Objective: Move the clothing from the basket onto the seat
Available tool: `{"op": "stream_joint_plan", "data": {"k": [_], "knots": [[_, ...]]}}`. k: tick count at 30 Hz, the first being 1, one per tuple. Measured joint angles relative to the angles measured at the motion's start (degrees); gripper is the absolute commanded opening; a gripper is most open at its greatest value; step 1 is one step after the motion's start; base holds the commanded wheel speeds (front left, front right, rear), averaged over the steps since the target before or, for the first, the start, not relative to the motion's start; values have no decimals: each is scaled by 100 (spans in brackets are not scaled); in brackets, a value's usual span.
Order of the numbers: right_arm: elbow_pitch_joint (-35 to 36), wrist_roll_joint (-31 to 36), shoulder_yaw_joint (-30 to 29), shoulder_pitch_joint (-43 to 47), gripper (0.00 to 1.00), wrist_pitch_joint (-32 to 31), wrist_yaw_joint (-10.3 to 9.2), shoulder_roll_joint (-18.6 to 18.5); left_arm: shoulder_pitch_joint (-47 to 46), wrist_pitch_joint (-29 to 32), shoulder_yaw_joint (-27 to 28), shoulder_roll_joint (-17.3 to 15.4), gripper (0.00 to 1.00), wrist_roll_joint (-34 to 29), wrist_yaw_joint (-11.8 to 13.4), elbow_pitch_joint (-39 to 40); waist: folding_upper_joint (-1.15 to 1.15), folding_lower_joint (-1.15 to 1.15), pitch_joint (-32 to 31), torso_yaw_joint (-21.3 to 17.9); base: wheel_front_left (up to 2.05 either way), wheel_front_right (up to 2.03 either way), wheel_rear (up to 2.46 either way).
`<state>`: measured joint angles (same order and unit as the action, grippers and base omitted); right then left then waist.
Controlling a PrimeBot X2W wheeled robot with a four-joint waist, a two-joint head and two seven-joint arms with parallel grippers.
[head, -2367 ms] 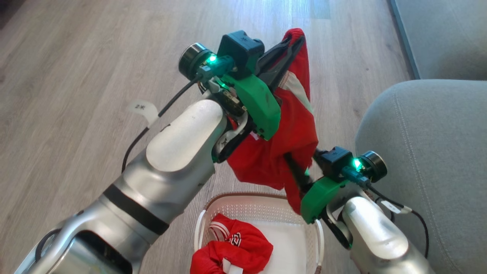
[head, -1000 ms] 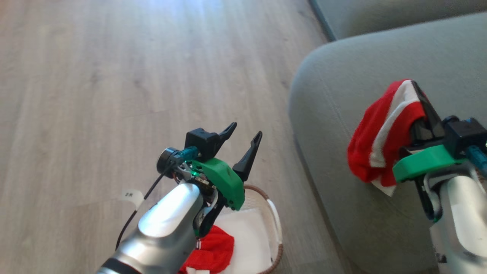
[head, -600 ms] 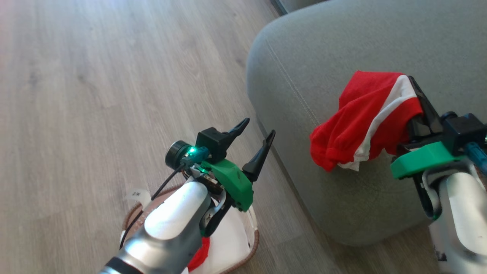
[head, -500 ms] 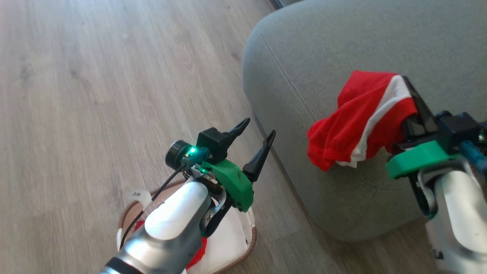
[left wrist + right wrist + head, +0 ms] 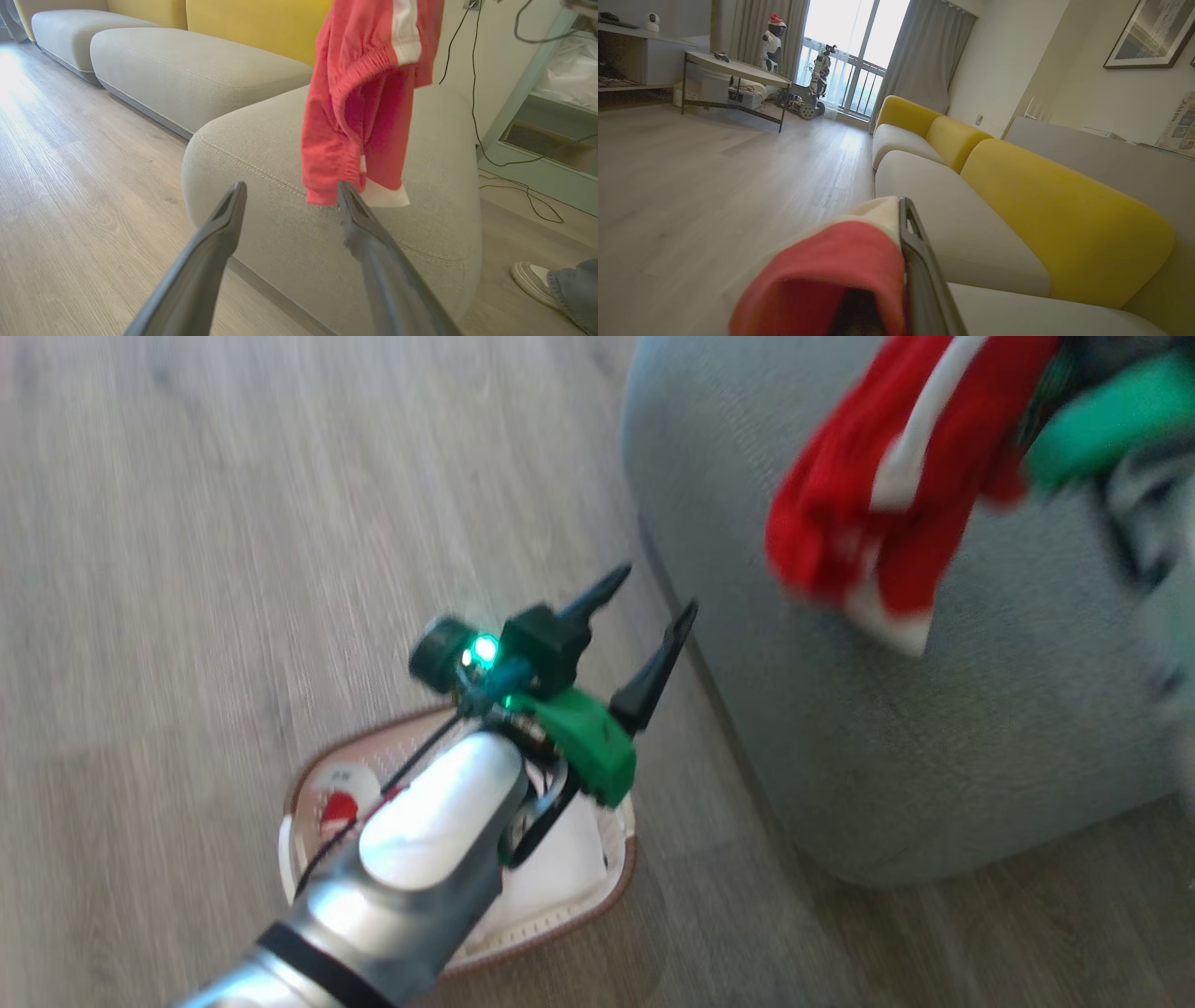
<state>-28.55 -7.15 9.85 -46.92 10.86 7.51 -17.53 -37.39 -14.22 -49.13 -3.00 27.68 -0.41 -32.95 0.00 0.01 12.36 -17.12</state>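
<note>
Your right gripper (image 5: 903,233) is clamped shut on the red white-striped garment (image 5: 878,495). The garment hangs long-axis down from it, hem low over the near end of the grey seat cushion (image 5: 980,737); whether it touches, you can't tell. So the drop lies straight below. Your left gripper (image 5: 658,593), spread wide and empty, hovers past the basket's rim, over the floor by the seat's edge.
</note>
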Motion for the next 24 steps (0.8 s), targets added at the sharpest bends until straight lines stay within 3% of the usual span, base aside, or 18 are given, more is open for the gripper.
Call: {"op": "stream_joint_plan", "data": {"k": [5, 12, 20, 24], "knots": [[-992, -46, -80, -1790, 0, -11, 0, -481, -420, -5, 8, -13, 100, -205, 96, 324, 0, 1, 588, 245, 0, 0, 0], [-1873, 431, -891, -3200, 0, 34, 0, -1016, -673, 76, -19, -100, 100, -391, 209, 634, 0, 0, 1309, 644, 0, 0, 0], [-2974, 1245, -2207, -3186, 0, 255, 0, -1113, -854, 162, -52, -197, 100, -485, 297, 907, 0, 0, 1965, 1082, 0, 0, 0], [-3431, 1533, -2894, -2647, 0, 332, 0, -811, -854, 261, -88, -269, 100, -531, 345, 946, -1, 1, 2191, 1186, 0, 0, 0]]}}
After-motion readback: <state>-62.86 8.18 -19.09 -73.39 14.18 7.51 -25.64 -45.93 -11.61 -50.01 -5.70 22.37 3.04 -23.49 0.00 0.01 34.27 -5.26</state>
